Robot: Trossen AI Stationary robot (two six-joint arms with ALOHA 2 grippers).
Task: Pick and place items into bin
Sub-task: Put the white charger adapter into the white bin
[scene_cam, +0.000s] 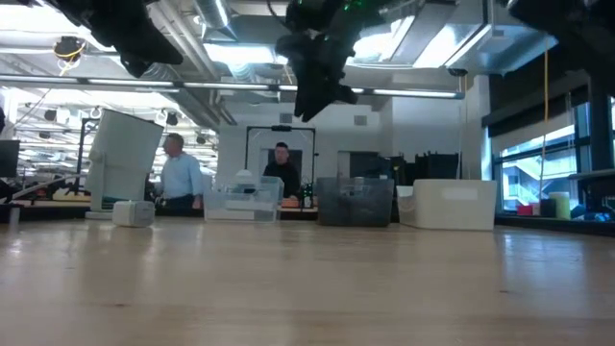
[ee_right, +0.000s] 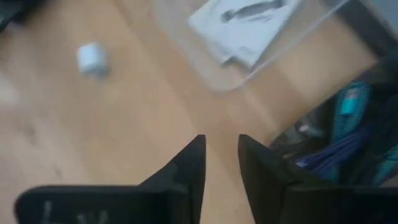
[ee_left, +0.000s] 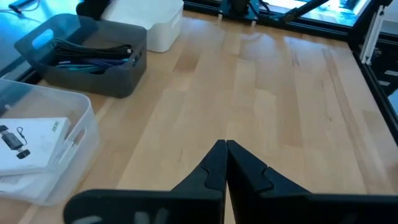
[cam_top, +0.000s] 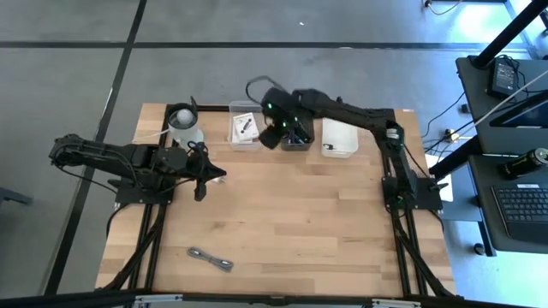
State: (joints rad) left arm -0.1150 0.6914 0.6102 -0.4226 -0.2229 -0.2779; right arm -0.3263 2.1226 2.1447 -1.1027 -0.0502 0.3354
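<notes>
We see a grey strip (cam_top: 211,257), thin and slightly kinked, lying alone on the wooden table (cam_top: 291,231) near its front edge. A white card with black print (ee_left: 28,144) lies flat in the clear bin (ee_left: 74,134). Black cables and a teal tool (ee_left: 93,62) fill the grey bin (ee_left: 118,84) beside it. The right end effector (ee_right: 221,158) hovers between those bins, fingers slightly apart, holding nothing. The left end effector (ee_left: 226,163) is pressed together over bare wood.
</notes>
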